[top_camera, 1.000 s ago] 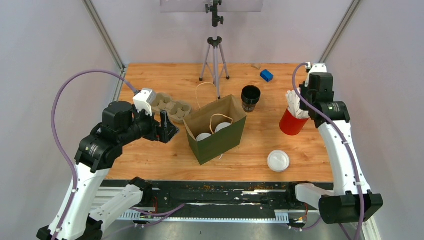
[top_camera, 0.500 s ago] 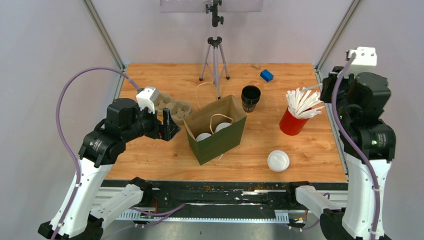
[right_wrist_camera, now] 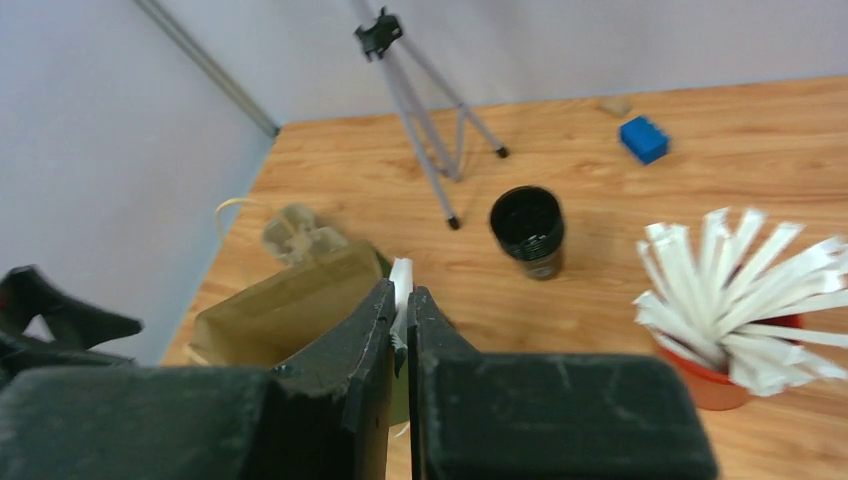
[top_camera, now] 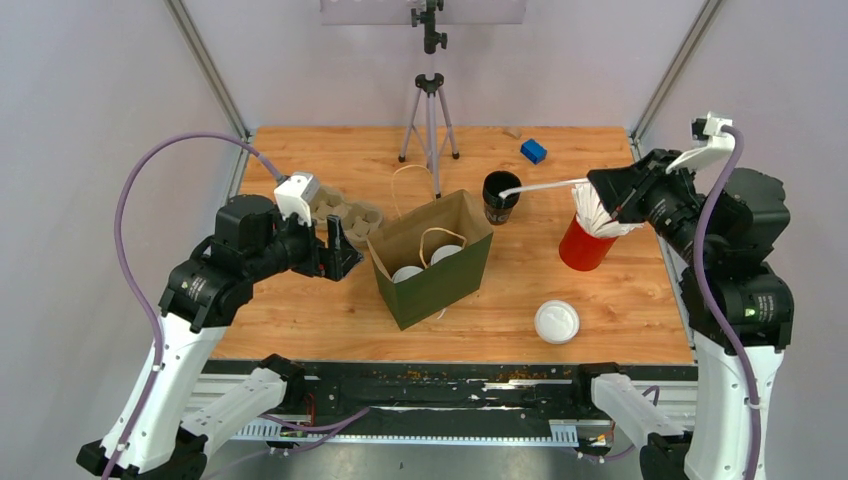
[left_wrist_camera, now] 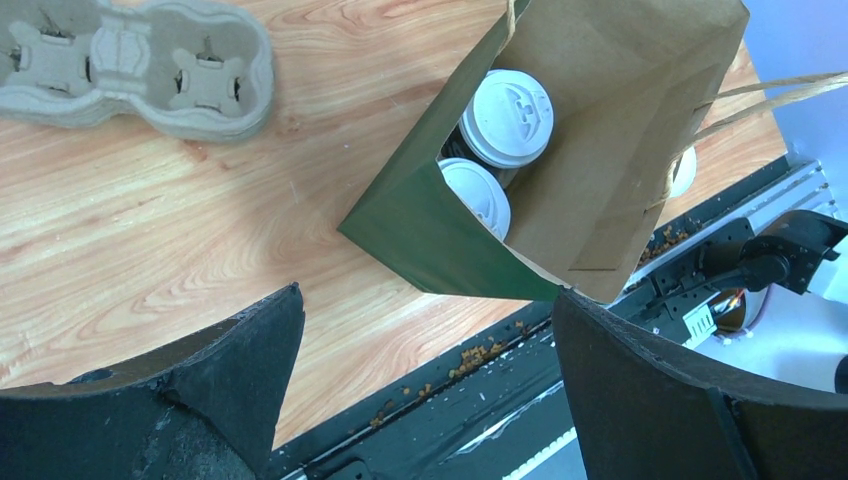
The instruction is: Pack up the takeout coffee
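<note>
Two takeout coffee cups with white lids [left_wrist_camera: 512, 103] [left_wrist_camera: 476, 197] stand inside the open green-and-brown paper bag [top_camera: 440, 285]; from above their lids [top_camera: 407, 273] [top_camera: 446, 253] show through its mouth. My left gripper [top_camera: 335, 250] hovers open just left of the bag with nothing between its fingers [left_wrist_camera: 240, 360]. Above the red cup, my right gripper [top_camera: 603, 190] is shut on one white paper-wrapped straw [top_camera: 545, 185], which points left over the black cup stack. In the right wrist view the straw [right_wrist_camera: 402, 285] is pinched between the fingertips.
A red cup of wrapped straws [top_camera: 585, 240] stands at the right, with a loose white lid [top_camera: 556, 322] near the front edge. A black stack of lidless cups [top_camera: 501, 195], a blue block [top_camera: 533, 151] and a tripod [top_camera: 430, 110] sit behind the bag. A cardboard cup carrier [top_camera: 345, 212] lies at the left.
My right arm rose from the red cup with a single straw pulled out, and its wrist swung to face left toward the bag. The left arm barely shifted.
</note>
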Tool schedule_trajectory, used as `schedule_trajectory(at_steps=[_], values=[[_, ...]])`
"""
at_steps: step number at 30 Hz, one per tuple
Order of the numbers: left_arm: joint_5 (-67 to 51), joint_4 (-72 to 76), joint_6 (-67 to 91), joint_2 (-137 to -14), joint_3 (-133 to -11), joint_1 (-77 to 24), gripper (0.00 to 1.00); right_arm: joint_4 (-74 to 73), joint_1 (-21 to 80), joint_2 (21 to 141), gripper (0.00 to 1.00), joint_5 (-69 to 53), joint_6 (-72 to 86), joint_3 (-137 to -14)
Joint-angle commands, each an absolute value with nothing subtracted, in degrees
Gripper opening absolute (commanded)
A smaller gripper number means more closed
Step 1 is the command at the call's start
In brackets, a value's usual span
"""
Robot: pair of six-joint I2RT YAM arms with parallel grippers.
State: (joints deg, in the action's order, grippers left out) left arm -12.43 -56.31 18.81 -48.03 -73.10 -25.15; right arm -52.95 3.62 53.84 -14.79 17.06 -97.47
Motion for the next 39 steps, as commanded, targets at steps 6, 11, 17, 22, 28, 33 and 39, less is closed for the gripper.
schedule_trajectory(at_steps=[6,11,17,22,28,33,39], values=[[-13.8,-53.9,19.7,-48.3,-74.2,-25.5,1.0,-38.2,3.8,49.4,0.07,-29.2,33.4,-86.4],[-14.2,-53.4,20.2,-48.6,-74.2,-25.5,1.0,-35.5,3.8,50.4,0.07,-31.6,33.7,-85.2],[-14.6,-53.4,20.6,-49.0,-74.7,-25.5,1.0,-32.7,4.5,54.3,0.07,-38.6,36.2,-83.3],[-14.4,-53.1,20.8,-48.9,-74.8,-25.5,1.0,-32.7,10.7,56.3,0.07,-32.9,35.2,-79.7],[-13.7,-53.6,20.5,-48.5,-75.2,-25.5,1.0,-29.7,21.6,62.0,0.08,-27.8,35.3,-78.0],[-13.7,-53.7,20.5,-48.3,-75.3,-25.5,1.0,-25.6,25.6,67.1,0.11,-26.2,36.4,-76.3],[-13.2,-54.1,20.0,-47.8,-75.0,-25.5,1.0,-32.2,25.6,69.9,0.21,-24.8,33.8,-77.0]])
